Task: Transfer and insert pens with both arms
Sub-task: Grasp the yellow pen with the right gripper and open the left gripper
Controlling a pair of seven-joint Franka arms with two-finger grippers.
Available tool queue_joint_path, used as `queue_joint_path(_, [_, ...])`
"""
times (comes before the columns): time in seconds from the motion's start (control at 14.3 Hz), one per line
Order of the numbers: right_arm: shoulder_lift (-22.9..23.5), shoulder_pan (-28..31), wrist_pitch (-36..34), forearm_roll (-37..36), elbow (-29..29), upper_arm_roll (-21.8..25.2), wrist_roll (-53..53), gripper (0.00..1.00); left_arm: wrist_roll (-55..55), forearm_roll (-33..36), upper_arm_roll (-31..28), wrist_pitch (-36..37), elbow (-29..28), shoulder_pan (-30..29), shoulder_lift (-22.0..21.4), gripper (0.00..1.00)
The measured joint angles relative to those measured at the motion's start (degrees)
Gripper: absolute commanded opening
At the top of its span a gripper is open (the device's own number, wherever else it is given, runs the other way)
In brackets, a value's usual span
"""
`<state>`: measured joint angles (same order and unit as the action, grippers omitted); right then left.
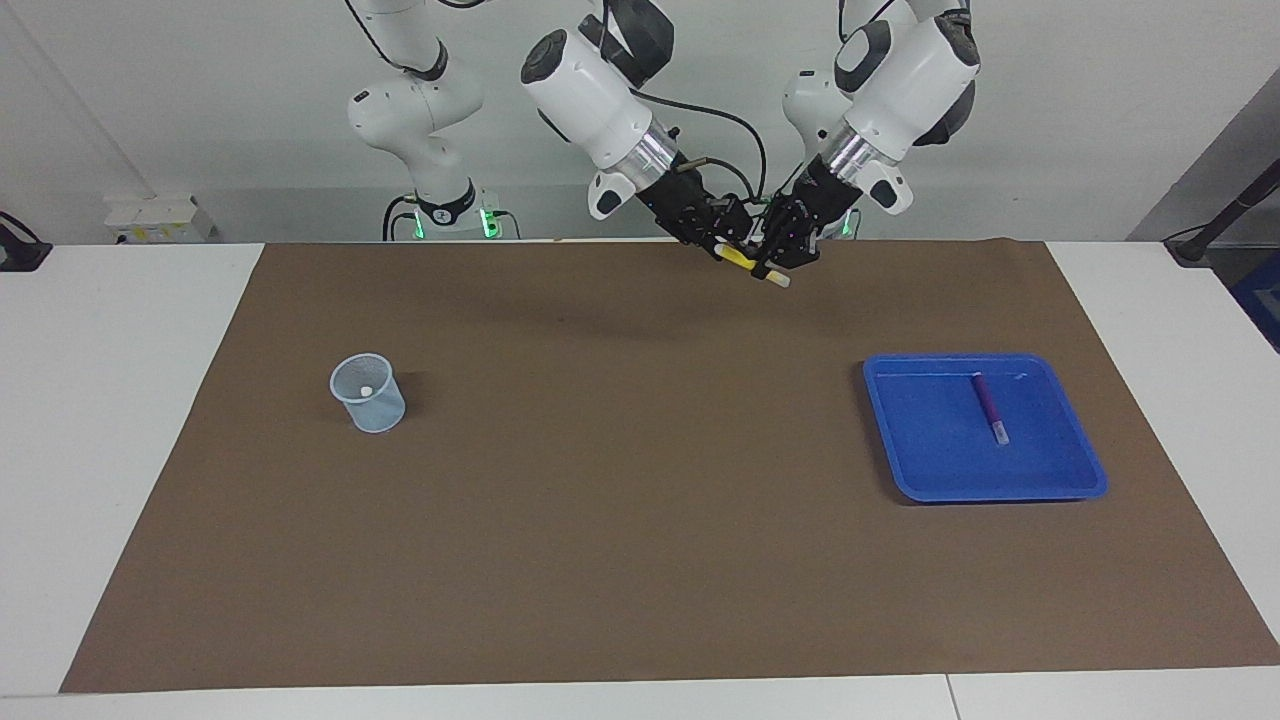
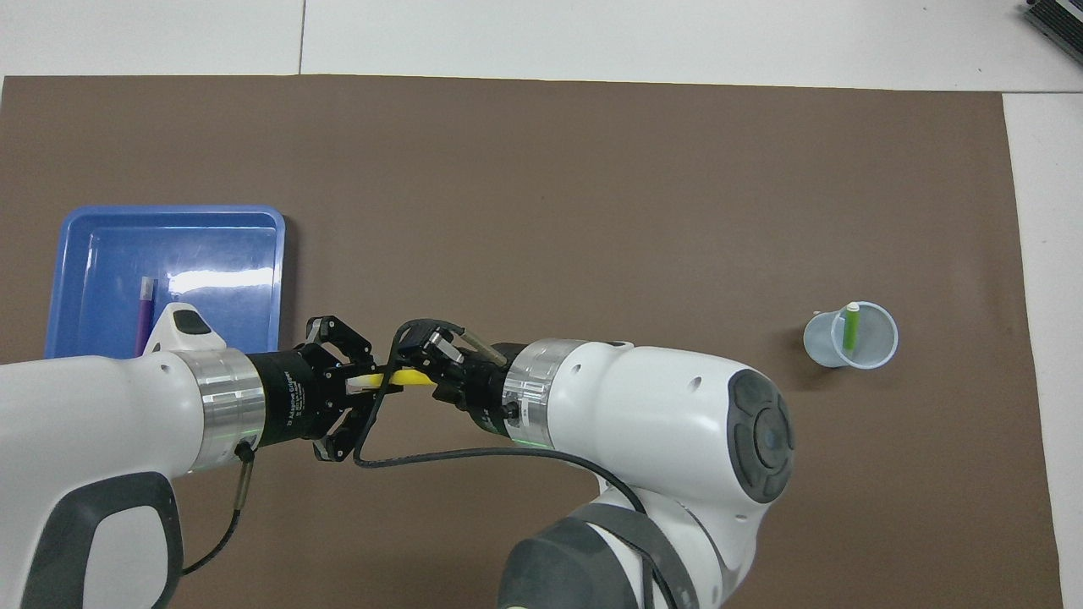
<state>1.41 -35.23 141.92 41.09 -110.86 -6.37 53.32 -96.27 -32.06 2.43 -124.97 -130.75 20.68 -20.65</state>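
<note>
Mid-air handover of the yellow pen, hand to hand

Going across the facing view: I see the cup (image 1: pixel 368 393) with the green pen (image 2: pixel 850 328) standing in it at the right arm's end of the worktop (image 1: pixel 640 480). My right hand (image 1: pixel 722 243) is at the yellow pen (image 1: pixel 741 259); I cannot tell whether it grips yet. My left hand (image 1: pixel 772 262) pinches that pen above the mat. The purple pen (image 1: pixel 988 407) lies in the blue tray (image 1: pixel 1085 470). Next I'd confirm the right's grip before releasing the left.
</note>
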Motion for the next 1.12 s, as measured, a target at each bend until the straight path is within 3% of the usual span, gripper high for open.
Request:
queue_joint_path(0.28, [0.0, 0.0, -0.2, 0.0, -0.1, -0.1, 0.0, 0.30, 0.0, 0.0, 0.0, 0.0, 0.0, 0.0, 0.0, 0.00])
queue_joint_path(0.49, [0.0, 0.0, -0.5, 0.0, -0.3, -0.1, 0.0, 0.00, -0.2, 0.0, -0.3, -0.1, 0.0, 0.0, -0.1, 0.00])
queue_joint_path(0.77, [0.0, 0.0, -0.5, 0.0, -0.3, -0.1, 0.0, 0.00, -0.5, 0.0, -0.3, -0.1, -0.1, 0.0, -0.2, 0.00])
queue_joint_path(0.84, [0.0, 0.0, -0.5, 0.0, -0.3, -0.1, 0.0, 0.00, -0.5, 0.0, -0.3, -0.1, -0.1, 0.0, -0.2, 0.17])
queue_joint_path(0.91, [0.0, 0.0, -0.5, 0.0, -0.3, -0.1, 0.0, 0.00, -0.4, 0.0, -0.3, -0.1, -0.1, 0.0, -0.2, 0.48])
queue_joint_path(1.12, [0.0, 0.0, -0.5, 0.0, -0.3, -0.1, 0.0, 0.00, 0.3, 0.0, 0.0, -0.1, -0.1, 0.0, -0.2, 0.49])
